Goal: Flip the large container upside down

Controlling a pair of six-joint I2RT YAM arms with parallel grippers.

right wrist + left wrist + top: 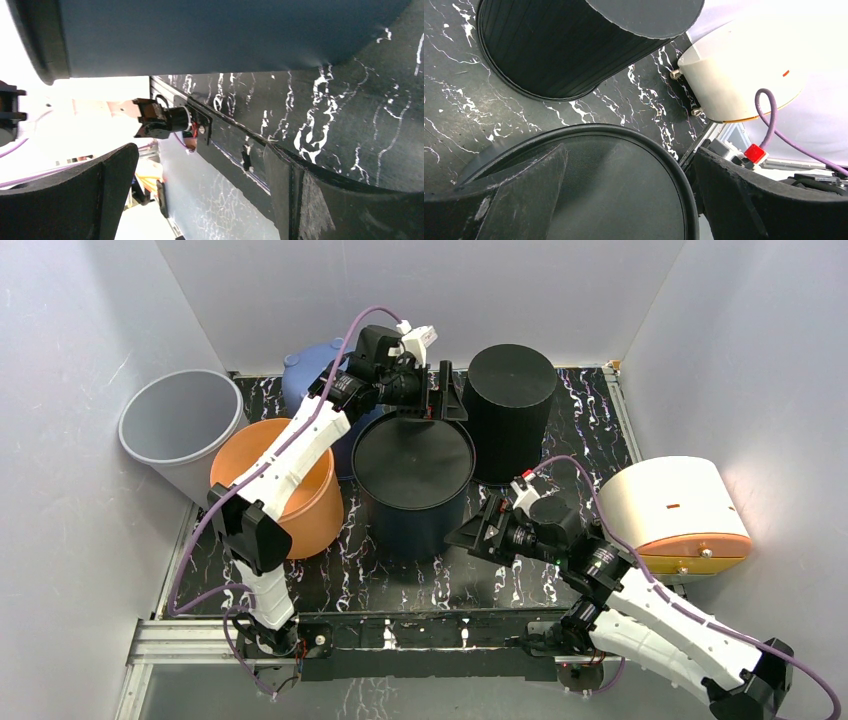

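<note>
Six containers on the black marbled tabletop [400, 585].

Top view:
- The large dark navy plastic container [412, 475] stands dead centre with its wide, lipped end up.
- The grey plastic bucket [175, 420] is at 10 o'clock and the orange plastic bucket [315, 505] at 9, both mouth-up.
- The blue plastic drum [305, 375] is at 11, behind the left arm.
- The black ribbed cylindrical bin [510, 405] is at 1, closed end up.
- The cream rounded container with orange and yellow drawers stands upright at 3, at the table's edge.
- The left gripper [445, 405] sits over the navy container's 12 o'clock rim, jaws spread wide, gripping nothing.
- The right gripper [472, 525] is low, just beside the container's wall at 4 o'clock. Its jaws are also spread wide and grip nothing.

Left wrist:
- The navy rim arcs between the left fingers [519, 200], one over the inside and one outside the lip.
- Can't tell whether they touch it.
- The ribbed bin and the cream container show beyond.

Right wrist:
- The navy wall fills the top of the view, lip at 9 o'clock.
- The right fingers [75, 200] are wide apart, with only tabletop and frame between them.
</note>
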